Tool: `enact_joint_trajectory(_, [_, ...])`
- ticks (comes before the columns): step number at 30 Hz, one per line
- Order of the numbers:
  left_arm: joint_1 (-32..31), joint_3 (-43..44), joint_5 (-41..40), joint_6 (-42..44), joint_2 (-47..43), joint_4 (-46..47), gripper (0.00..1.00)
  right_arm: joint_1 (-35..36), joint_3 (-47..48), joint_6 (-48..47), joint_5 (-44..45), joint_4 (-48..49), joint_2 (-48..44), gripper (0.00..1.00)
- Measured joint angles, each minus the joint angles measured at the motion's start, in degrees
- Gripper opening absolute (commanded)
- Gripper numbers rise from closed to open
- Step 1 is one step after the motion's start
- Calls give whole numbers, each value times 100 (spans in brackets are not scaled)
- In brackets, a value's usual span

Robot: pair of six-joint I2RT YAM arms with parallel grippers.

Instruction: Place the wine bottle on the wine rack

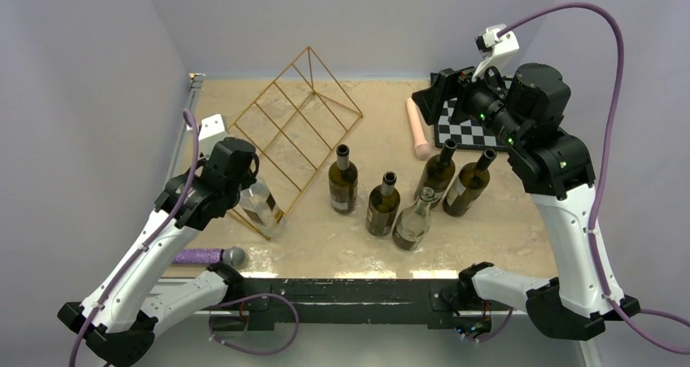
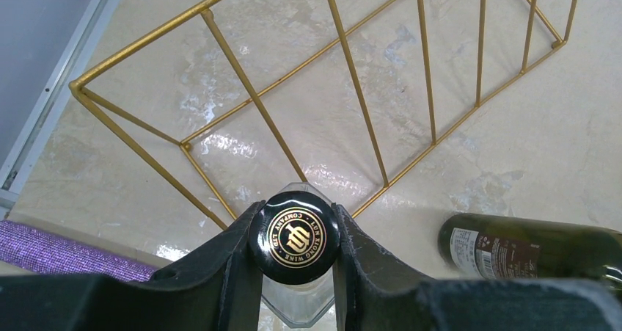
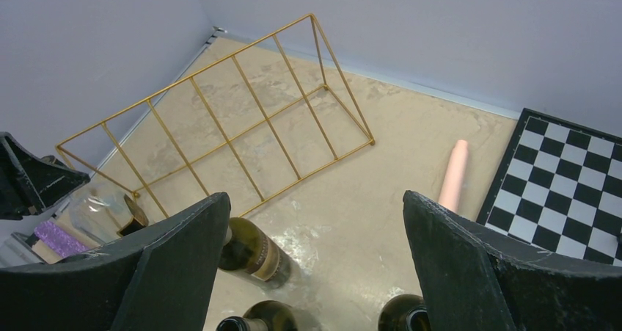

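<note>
Looking top-down: your left gripper (image 1: 246,186), lower left, clamps the clear wine bottle (image 1: 262,207) by its neck beside the gold wire rack (image 1: 299,115); beige marbled tabletop (image 1: 342,246), lavender walls (image 1: 366,17). Left wrist: black gold-crested cap (image 2: 293,235) pinched. Right wrist: right gripper (image 3: 315,199) wide, empty.

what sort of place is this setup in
Probably a robot lab test cell: plain walls box in a table holding staged props, a gold wine rack, wine bottles, a chessboard.
</note>
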Motion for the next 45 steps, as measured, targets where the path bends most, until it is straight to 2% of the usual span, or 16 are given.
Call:
enact_joint_trajectory(17, [1300, -315, 1091, 745, 120, 839, 0, 0, 0, -87, 98, 0, 0, 92])
enact_joint_trajectory(35, [2946, -1078, 2334, 789, 94, 1784, 0, 0, -31, -186, 221, -9, 96, 92])
enact_joint_trajectory(36, [3008, -1126, 2422, 750, 103, 1823, 2, 0, -31, -190, 234, -11, 105, 92])
enact_joint_trajectory(37, [3058, -1152, 2500, 719, 120, 1845, 9, 0, -31, -190, 245, -20, 114, 92])
enact_joint_trajectory(39, [3121, -1189, 2570, 647, 149, 1858, 16, 0, -31, -192, 249, -37, 120, 92])
enact_joint_trajectory(43, [3206, -1305, 2656, 584, 127, 1952, 36, 0, -31, -212, 254, -42, 136, 92])
enact_joint_trajectory(45, [3211, -1309, 2671, 581, 118, 1954, 50, 0, -31, -216, 256, -44, 142, 92])
